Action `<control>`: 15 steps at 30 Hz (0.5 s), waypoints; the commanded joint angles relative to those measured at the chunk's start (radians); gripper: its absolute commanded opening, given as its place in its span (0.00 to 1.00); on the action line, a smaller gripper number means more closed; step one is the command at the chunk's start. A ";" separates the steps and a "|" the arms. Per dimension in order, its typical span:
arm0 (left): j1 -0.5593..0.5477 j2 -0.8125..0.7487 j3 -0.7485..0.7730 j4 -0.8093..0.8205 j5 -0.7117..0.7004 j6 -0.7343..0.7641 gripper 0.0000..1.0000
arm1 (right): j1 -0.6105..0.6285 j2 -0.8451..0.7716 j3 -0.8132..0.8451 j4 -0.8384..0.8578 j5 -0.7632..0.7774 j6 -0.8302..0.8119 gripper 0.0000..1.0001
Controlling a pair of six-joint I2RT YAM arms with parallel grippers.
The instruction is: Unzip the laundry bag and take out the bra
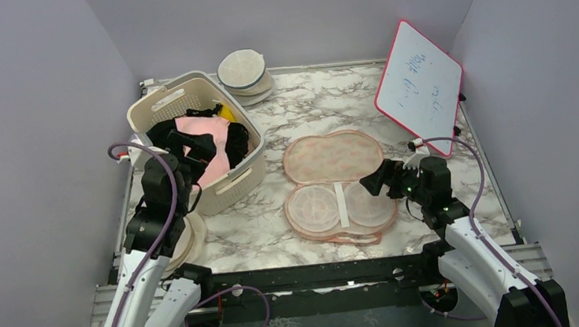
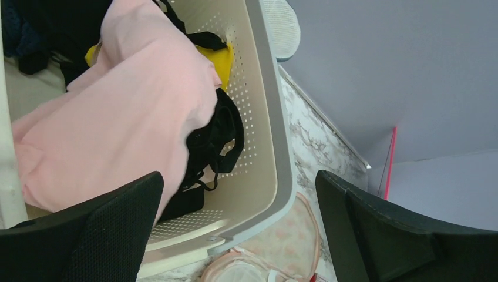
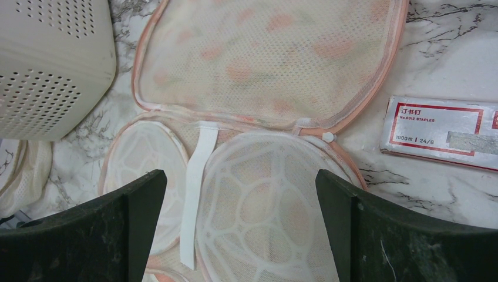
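Your left fingers [image 2: 88, 235] gaped empty above the bra [image 2: 117, 117] in the basket [image 2: 270, 117]; right fingers [image 3: 399, 235] gaped empty over the unzipped laundry bag [image 3: 270, 53].

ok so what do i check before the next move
1. laundry bag unzipped, lid folded flat open: ok
2. bag empty, with only mesh and white cup frames showing inside: ok
3. bra in the basket, lying on the black garments: ok
4. left hand open over the basket, nothing between its fingers: ok
5. right hand open above the bag, holding nothing: ok
6. left hand high enough to clear the basket rim when pulling back: cannot tell
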 commanded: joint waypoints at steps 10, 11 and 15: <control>0.005 0.112 0.108 0.066 0.212 0.323 0.99 | -0.004 0.022 -0.003 0.038 -0.001 0.003 0.96; 0.005 0.128 0.119 0.070 0.239 0.345 0.99 | -0.004 0.022 -0.003 0.038 -0.001 0.002 0.96; 0.006 0.199 0.170 0.148 0.366 0.414 0.99 | -0.004 0.019 -0.003 0.036 0.002 0.003 0.96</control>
